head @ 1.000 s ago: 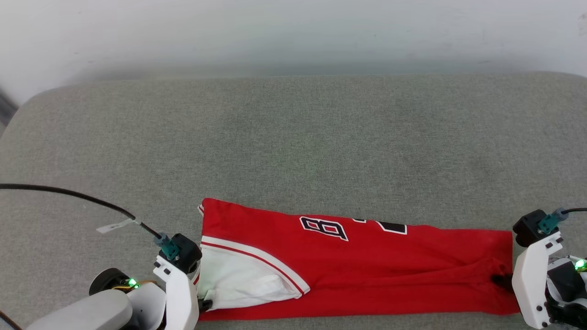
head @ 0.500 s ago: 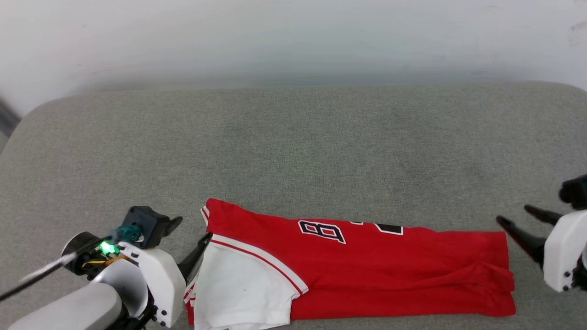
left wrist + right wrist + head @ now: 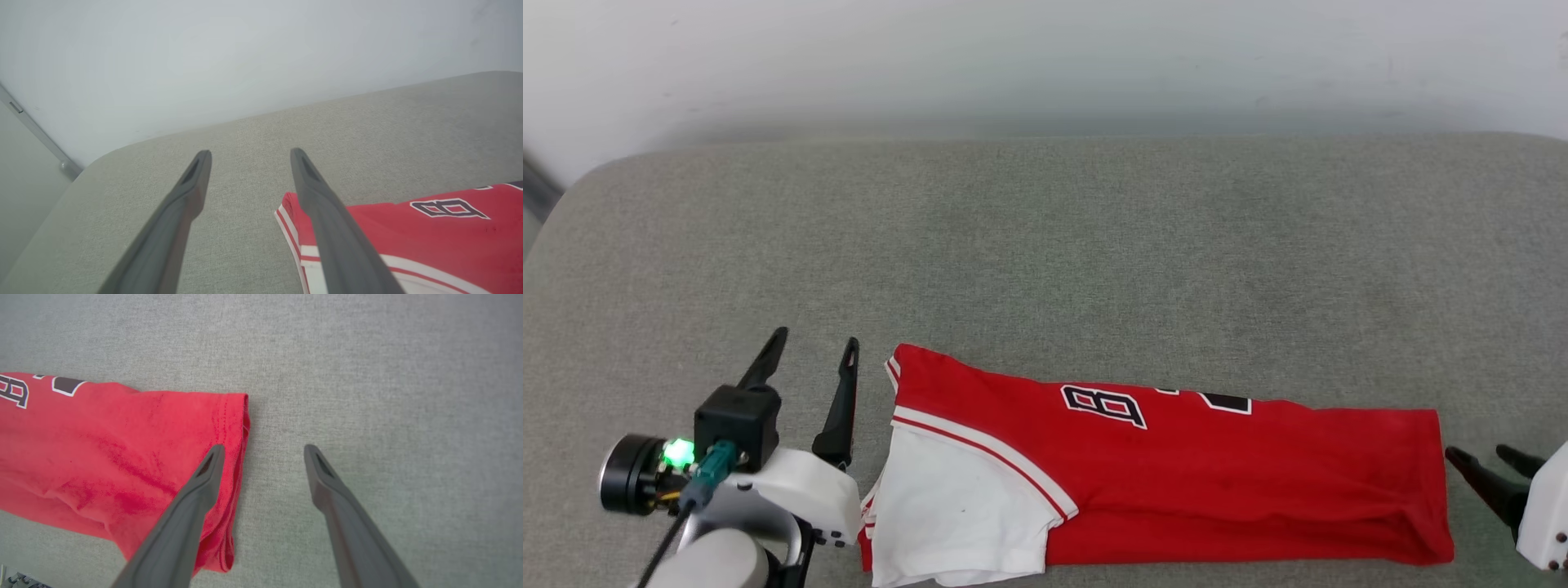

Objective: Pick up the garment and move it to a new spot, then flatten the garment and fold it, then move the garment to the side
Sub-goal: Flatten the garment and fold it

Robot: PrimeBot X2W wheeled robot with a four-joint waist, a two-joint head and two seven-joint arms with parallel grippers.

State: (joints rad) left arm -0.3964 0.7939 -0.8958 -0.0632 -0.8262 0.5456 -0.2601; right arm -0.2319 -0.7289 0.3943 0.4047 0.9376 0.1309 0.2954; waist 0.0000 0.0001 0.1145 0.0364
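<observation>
Both claws released & backed off since 1 s ago: left claw, right claw gape wide, empty. Garment lies folded betw. them on grey fabric surface, pale wall beyond. Its near edge just inside head view; right wrist view shows doubled hem just beside that claw.

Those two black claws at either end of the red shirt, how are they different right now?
The left gripper sits beside the white-sleeve end of the garment, fingers pointing away from the robot; the right gripper sits by the red hem end, fingers pointing toward the cloth. In the head view the left shows whole, the right is cut by the frame edge. Both are open and empty.
</observation>
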